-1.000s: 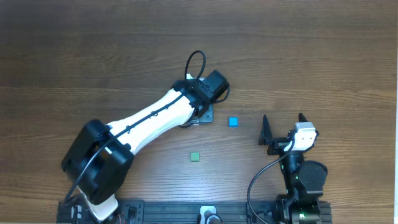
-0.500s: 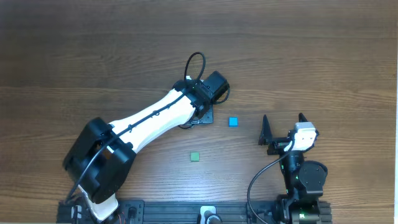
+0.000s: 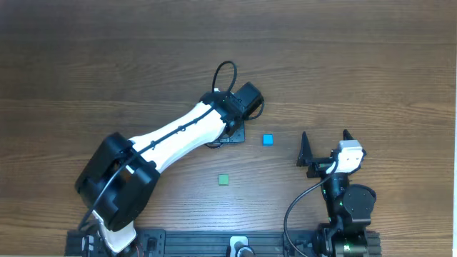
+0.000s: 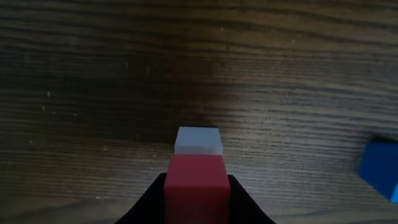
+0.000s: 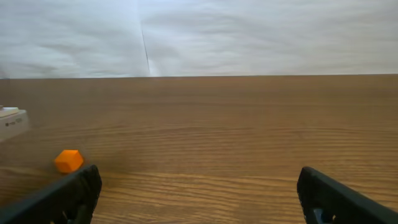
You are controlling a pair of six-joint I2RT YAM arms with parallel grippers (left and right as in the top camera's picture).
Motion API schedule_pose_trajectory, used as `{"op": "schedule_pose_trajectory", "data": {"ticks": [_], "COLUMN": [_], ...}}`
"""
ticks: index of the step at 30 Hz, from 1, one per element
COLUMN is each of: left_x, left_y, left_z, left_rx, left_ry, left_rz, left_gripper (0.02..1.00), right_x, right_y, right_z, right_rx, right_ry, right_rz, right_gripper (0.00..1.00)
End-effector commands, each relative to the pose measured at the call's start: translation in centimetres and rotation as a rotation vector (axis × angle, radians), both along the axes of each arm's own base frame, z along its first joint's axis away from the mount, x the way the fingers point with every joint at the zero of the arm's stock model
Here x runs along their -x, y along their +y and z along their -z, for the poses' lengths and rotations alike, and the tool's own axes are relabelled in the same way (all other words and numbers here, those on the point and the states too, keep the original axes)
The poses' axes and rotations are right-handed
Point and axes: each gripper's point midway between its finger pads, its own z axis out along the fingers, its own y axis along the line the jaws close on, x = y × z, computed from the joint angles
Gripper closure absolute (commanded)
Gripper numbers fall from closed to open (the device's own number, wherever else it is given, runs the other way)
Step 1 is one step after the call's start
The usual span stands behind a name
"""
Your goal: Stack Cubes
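Note:
My left gripper (image 4: pixel 196 198) is shut on a red cube (image 4: pixel 194 179), low over the wood. A white cube (image 4: pixel 199 140) lies just past the red one; I cannot tell whether they touch. In the top view the left gripper (image 3: pixel 230 133) is at mid-table, hiding both cubes beneath it. A blue cube (image 3: pixel 268 140) lies a little to its right and also appears as a blue cube (image 4: pixel 380 168) in the left wrist view. A green cube (image 3: pixel 223 180) lies nearer the front. My right gripper (image 3: pixel 325 135) stands open and empty, with an orange cube (image 5: pixel 68 160) ahead of it.
The wooden table (image 3: pixel 357 57) stretches bare across the back and to both sides. A black cable loop (image 3: pixel 225 71) rises from the left wrist. A pale wall (image 5: pixel 249 37) stands beyond the table's far edge in the right wrist view.
The left arm's elbow has shifted slightly to the right while its gripper stays almost in place. The cubes and the right arm have not moved.

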Motion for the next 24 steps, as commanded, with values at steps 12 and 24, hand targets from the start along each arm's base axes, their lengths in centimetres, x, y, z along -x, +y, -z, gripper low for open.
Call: {"op": "schedule_pose_trajectory", "data": {"ticks": [12, 24], "left_x": [0.26, 0.28], "left_y": [-0.05, -0.01], "left_z": [1.25, 1.43], "left_rx": [-0.014, -0.016], "left_ry": [0.025, 0.028], "left_rz": [-0.014, -0.030], "left_gripper": [0.882, 0.763], "right_x": [-0.02, -0.02], "right_y": [-0.03, -0.03], "right_z": [0.26, 0.26], "right_rx": [0.006, 0.006], "right_ry": [0.000, 0.000], "right_rz": [0.004, 0.004], "right_gripper": [0.007, 0.007]}}
